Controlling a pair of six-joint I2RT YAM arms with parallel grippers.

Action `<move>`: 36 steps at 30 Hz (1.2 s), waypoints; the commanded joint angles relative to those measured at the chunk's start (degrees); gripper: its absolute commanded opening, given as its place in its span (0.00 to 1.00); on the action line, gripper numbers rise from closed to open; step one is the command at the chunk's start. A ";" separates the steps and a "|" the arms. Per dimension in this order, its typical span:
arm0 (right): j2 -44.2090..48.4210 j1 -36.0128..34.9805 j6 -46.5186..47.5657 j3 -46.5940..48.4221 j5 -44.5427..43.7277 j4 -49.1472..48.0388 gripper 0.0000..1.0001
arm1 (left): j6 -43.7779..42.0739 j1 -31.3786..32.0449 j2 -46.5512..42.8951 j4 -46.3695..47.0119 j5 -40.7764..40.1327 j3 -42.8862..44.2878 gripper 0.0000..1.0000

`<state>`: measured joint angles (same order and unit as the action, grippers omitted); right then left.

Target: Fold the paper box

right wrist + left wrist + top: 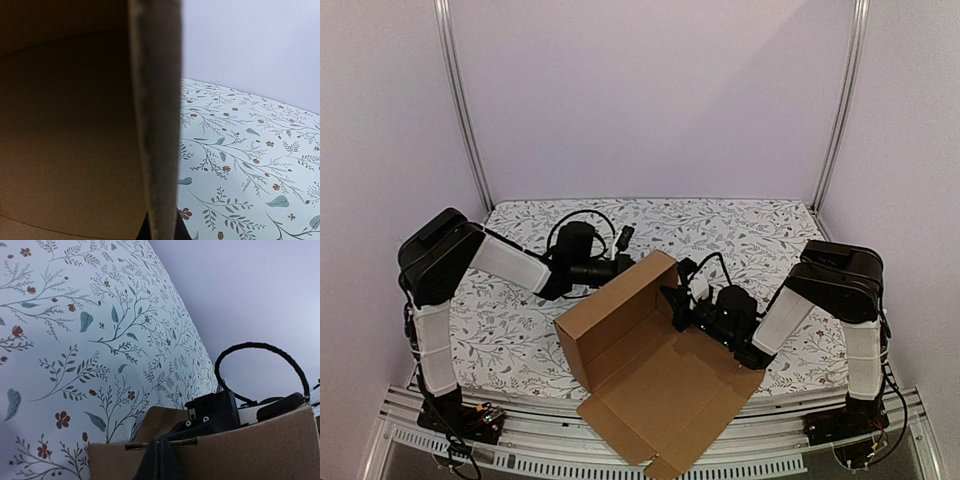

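Note:
The paper box (650,375), brown corrugated cardboard, lies open mid-table with its left wall and far wall raised and its front flaps flat. My left gripper (623,268) is at the outside of the far wall. In the left wrist view its fingers (159,452) are pressed together, flat against that wall (250,450) just below a slit. My right gripper (678,300) is at the box's far right corner. In the right wrist view a cardboard wall (157,125) runs edge-on between my dark fingertips (184,233), which clamp it.
A floral tablecloth (750,230) covers the table. The box's front flap (665,460) overhangs the near edge above the metal rail (560,465). White walls and upright posts (465,110) close in the back and sides. A black cable loop (260,347) arches over the right wrist.

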<state>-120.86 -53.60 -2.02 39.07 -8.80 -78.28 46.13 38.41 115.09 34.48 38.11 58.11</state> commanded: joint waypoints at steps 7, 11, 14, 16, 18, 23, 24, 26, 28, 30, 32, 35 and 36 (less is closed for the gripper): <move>-2.71 -1.39 -0.44 2.67 2.27 -2.23 0.00 | 1.04 3.32 2.68 2.72 5.39 3.05 0.00; -2.72 -1.37 -0.27 2.68 1.77 -2.23 0.00 | 1.09 3.60 2.03 2.79 5.57 2.54 0.00; -2.63 -1.38 -0.18 2.63 1.56 -2.23 0.00 | 0.72 3.60 1.08 2.67 5.57 1.50 0.00; -2.58 -1.39 -0.18 2.53 1.14 -2.23 0.00 | 0.35 3.47 0.40 2.00 5.49 0.96 0.00; -2.34 -1.35 0.03 2.27 0.42 -2.18 0.00 | -0.20 3.14 -0.26 0.84 4.96 0.47 0.00; -1.17 -1.37 1.24 1.06 -1.14 -2.14 0.00 | -1.01 1.07 -2.00 -2.07 2.49 -1.67 0.00; -0.93 -1.41 1.36 0.83 -1.29 -2.14 0.00 | -0.88 0.52 -2.40 -2.31 2.27 -2.14 0.00; -0.46 -1.41 1.41 0.47 -1.44 -2.14 0.00 | -1.06 -0.45 -3.27 -3.25 1.90 -2.75 0.00; -0.13 -1.40 1.33 0.20 -1.44 -2.15 0.00 | -1.93 -1.29 -4.20 -5.05 1.53 -2.95 0.00; 0.39 -1.40 1.38 -0.07 -1.20 -2.02 0.00 | -3.36 -2.01 -5.63 -7.97 0.55 -3.00 0.00; 1.06 -1.42 1.41 -0.29 -0.76 -1.37 0.00 | -5.39 -2.71 -7.32 -11.34 -0.98 -3.00 0.00; 2.26 -1.35 2.37 -0.65 -0.25 0.12 0.00 | -8.51 -4.09 -10.30 -18.30 -4.81 -2.67 0.00; 3.05 -1.34 3.18 -0.66 0.10 1.48 0.00 | -9.55 -4.58 -11.32 -20.53 -6.57 -2.65 0.00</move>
<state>-120.95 -54.74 -0.51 39.42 -9.93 -78.22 41.93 36.56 108.51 24.27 36.29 55.68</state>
